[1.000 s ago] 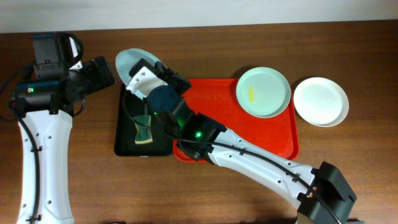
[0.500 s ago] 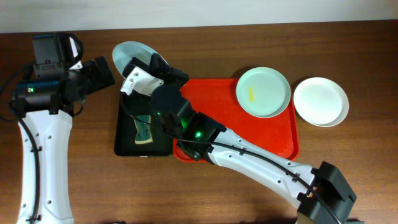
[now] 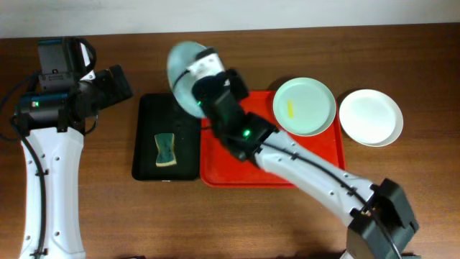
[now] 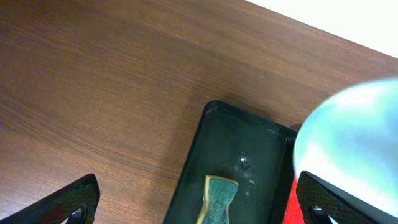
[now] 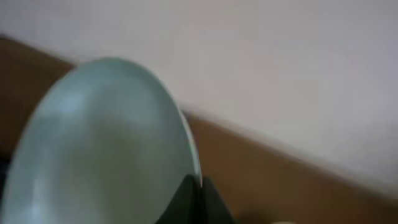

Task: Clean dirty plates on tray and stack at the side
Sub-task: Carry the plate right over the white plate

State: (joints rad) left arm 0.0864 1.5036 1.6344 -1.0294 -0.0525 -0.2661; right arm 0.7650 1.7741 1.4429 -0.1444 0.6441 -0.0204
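The right gripper (image 3: 200, 70) is clamped on the rim of a pale plate (image 3: 180, 63), which it holds in the air, steeply tilted, over the far left corner of the tray (image 3: 316, 160). The grip is only a pinch at one edge (the right wrist view shows the fingertips meeting on the rim), so the main risk is the plate pivoting or slipping out. A quick swing or a sharp wrist turn would cause that, and the plate would land on the tray or the table.

A mint plate (image 3: 304, 106) with a yellow smear (image 3: 290, 108) sits in the tray's far right corner. A white plate (image 3: 370, 117) lies on the table just right of the tray. If the held plate is meant for that side, a low pass across the tray could clip the mint plate and knock it over the rim. Releasing while tilted or off-centre above the white plate could send it sliding off.

I cannot tell whether the held plate's face is clean, because it is blurred. Stacking it dirty would spoil the job.

The left gripper (image 3: 123, 83) is wide apart and empty, well left of the tray beyond the black tray (image 3: 147, 115) with the sponge (image 3: 165, 150), and is unlikely to interfere.
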